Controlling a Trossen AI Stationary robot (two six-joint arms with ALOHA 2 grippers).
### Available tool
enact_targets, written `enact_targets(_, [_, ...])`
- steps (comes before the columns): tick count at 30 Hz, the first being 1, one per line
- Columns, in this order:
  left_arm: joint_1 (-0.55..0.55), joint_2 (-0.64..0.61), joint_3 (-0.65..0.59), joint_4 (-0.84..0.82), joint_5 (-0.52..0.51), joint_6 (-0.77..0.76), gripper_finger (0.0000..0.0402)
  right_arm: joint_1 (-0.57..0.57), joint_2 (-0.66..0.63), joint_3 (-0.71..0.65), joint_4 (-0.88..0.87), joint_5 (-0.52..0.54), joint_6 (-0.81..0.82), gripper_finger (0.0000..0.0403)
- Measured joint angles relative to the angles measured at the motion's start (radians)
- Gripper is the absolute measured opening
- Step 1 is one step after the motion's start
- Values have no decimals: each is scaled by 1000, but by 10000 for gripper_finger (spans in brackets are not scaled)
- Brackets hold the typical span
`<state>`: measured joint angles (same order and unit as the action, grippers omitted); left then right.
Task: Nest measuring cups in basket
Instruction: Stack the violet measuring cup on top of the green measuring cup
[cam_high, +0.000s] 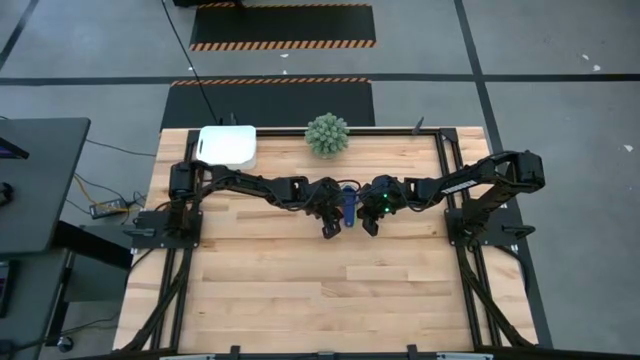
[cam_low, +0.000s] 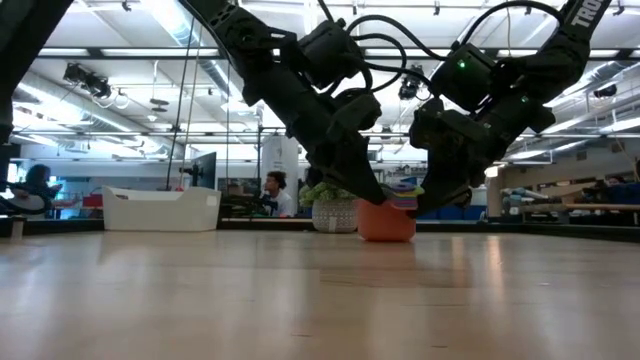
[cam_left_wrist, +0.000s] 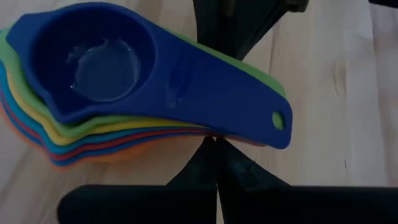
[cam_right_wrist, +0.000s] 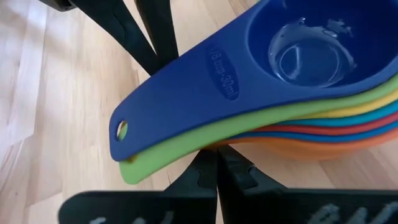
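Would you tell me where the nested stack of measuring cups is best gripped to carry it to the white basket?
Probably by the fanned flat handles. The measuring cups sit nested, dark blue on top, their handles jutting out to one side just clear of the table. A pinch across all the handles, coming in level from that side, should lift the stack whole. The bowls look too wide and rounded. The basket waits at the far edge.

green spiky plant (cam_high: 327, 134) at table (cam_high: 300, 290) far edge

Overhead view straight down, low view level, wrist views close on measuring cups (cam_left_wrist: 143, 93)
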<state>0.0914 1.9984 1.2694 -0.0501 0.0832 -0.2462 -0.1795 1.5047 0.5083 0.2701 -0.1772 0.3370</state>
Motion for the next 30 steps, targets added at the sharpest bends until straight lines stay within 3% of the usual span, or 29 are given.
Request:
enact_targets(8, [0,0,0,-6,0,1,0,-1,0,1,-6,1,-19,0])
enact_targets(16, [6,0,0,-122,-2,22,0,-28,0,2,-164,14,-30,0])
enact_targets(22, [6,0,1,-104,8,27,0,-31,0,30,-165,-43,11,0])
enact_targets(30, [6,0,2,-17,23,20,0,-31,0,87,-176,-42,3,0])
